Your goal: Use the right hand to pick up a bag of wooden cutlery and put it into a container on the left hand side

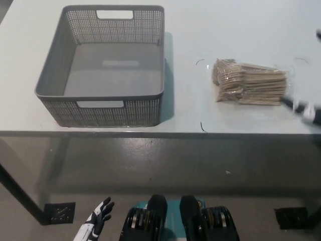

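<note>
Shows the bag [251, 83] flat on the table [225, 20], well apart from the basket [100, 97] at left, not yet grasped. Raises the right hand [302, 107] high above the table, to the right of the bag, probably to take it; too blurred to tell whether spread or clenched. Rests the left hand [99, 221] low, fingers spread, empty.

The container [135, 111] sits on the left part of the counter [190, 30], its near wall close to the counter's front edge. The bag of wooden cutlery [251, 82] lies on the counter to the right of it, well apart. The right hand [303, 108] is at the far right, raised high above the counter. The left hand [98, 221] hangs low at the left, before the counter's front edge, over the floor [150, 170].
</note>
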Tool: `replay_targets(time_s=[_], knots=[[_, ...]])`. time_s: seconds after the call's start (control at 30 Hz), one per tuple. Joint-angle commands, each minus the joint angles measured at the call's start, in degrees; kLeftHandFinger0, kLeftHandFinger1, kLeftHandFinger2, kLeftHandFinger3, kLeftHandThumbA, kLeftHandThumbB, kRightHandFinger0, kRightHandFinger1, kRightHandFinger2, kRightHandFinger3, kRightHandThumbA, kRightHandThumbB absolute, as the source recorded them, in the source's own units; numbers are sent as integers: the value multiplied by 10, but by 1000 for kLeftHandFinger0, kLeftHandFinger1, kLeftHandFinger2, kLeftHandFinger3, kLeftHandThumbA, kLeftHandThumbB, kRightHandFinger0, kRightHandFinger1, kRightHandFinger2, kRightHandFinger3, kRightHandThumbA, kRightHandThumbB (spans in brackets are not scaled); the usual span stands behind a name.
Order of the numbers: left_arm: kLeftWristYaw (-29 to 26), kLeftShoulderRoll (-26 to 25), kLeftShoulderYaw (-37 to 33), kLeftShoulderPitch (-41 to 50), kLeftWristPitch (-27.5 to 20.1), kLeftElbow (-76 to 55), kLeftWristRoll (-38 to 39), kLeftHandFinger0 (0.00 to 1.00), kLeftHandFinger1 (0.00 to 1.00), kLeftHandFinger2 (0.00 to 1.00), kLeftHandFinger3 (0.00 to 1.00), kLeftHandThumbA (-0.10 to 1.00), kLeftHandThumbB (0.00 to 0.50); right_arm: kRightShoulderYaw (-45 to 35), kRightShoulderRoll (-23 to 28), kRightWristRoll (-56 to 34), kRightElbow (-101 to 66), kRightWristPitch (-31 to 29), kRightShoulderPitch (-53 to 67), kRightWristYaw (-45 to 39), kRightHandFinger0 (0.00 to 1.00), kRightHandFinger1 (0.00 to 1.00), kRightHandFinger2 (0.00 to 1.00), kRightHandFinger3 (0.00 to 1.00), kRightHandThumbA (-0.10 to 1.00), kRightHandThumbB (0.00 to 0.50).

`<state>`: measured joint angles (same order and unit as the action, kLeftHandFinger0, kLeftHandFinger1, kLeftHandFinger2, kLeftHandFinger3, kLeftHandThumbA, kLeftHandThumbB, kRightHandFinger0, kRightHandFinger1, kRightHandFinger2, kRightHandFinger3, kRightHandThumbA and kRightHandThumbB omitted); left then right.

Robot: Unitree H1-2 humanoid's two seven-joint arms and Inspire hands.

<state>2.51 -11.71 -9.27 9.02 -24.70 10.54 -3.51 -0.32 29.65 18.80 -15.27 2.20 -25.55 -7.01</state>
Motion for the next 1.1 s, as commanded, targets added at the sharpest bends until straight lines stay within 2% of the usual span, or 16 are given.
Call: replay_targets(time_s=[0.0,0.03,0.17,0.27,0.33,0.37,0.43,0.73,0.93,1.03,1.07], knots=[[10,-5,-4,0,-22,-13,9,1000,1000,1000,1000,1000,433,50,71,45,85,121,-151,-127,1000,1000,1000,1000,844,482],[9,-5,-4,1,-22,-13,7,1000,1000,1000,1000,1000,435,60,76,49,96,129,-163,-137,1000,1000,1000,1000,866,497],[9,-5,-4,4,-22,-9,7,1000,1000,1000,1000,1000,441,120,95,50,187,157,-247,-205,1000,1000,1000,1000,914,500],[10,-6,-3,1,-22,-4,7,1000,1000,1000,1000,1000,445,151,98,58,249,145,-288,-227,1000,1000,1000,1000,908,500],[12,-7,-4,0,-22,-2,6,1000,1000,1000,1000,1000,434,170,96,60,287,148,-313,-239,1000,1000,1000,1000,853,500],[15,-8,-4,-2,-22,-1,8,1000,1000,1000,1000,1000,433,182,93,63,318,139,-332,-245,1000,1000,1000,1000,808,500],[17,-9,-4,-2,-22,0,9,1000,1000,1000,1000,1000,428,202,92,75,349,138,-353,-255,1000,1000,1000,1000,804,500],[20,-8,-5,-4,-22,6,10,1000,1000,1000,1000,1000,426,304,73,111,533,67,-442,-298,1000,1000,1000,1000,787,500],[26,-12,-6,-11,-22,8,9,1000,1000,1000,1000,1000,412,331,66,114,596,29,-461,-313,1000,1000,1000,1000,789,500],[27,-13,-7,-15,-22,11,9,1000,1000,1000,1000,1000,408,337,62,119,607,33,-464,-318,1000,1000,1000,1000,776,500],[28,-12,-6,-16,-22,12,10,1000,1000,1000,1000,1000,420,337,59,119,615,33,-466,-318,1000,1000,1000,1000,761,500]])
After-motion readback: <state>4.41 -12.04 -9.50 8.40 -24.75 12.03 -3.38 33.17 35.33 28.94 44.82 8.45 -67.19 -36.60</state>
